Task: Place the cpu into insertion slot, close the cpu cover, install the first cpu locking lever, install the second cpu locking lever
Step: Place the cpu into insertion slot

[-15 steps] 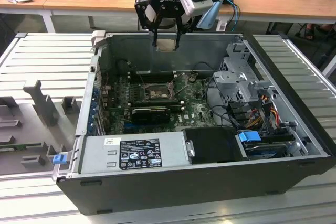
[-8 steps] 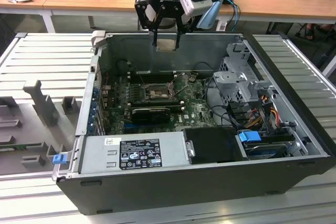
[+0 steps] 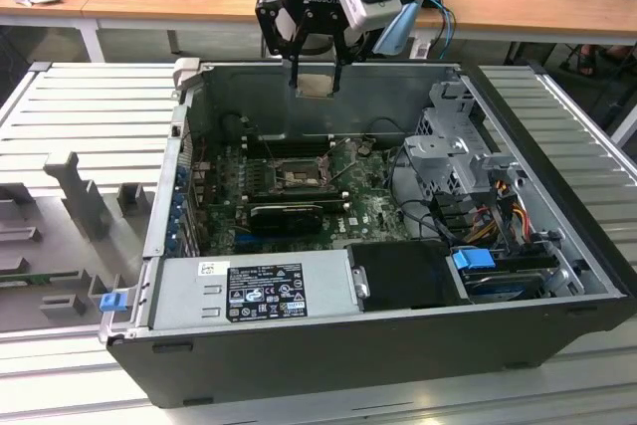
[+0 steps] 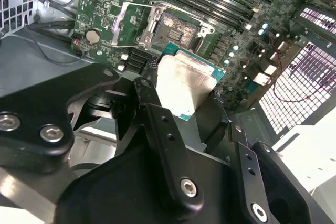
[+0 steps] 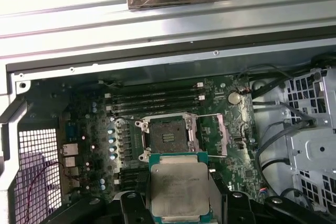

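While high over case, cpu tight in gripper; cables nr insertion slot.

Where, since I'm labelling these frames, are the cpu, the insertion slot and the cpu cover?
cpu (image 5: 179, 190): first wrist view, centre of its metal face.
insertion slot (image 5: 167, 137): first wrist view, middle of the dark socket.
cpu cover (image 4: 119, 23): second wrist view, side bar of the open frame.

Silvery-beige cpu; green circuit board; black pincer.
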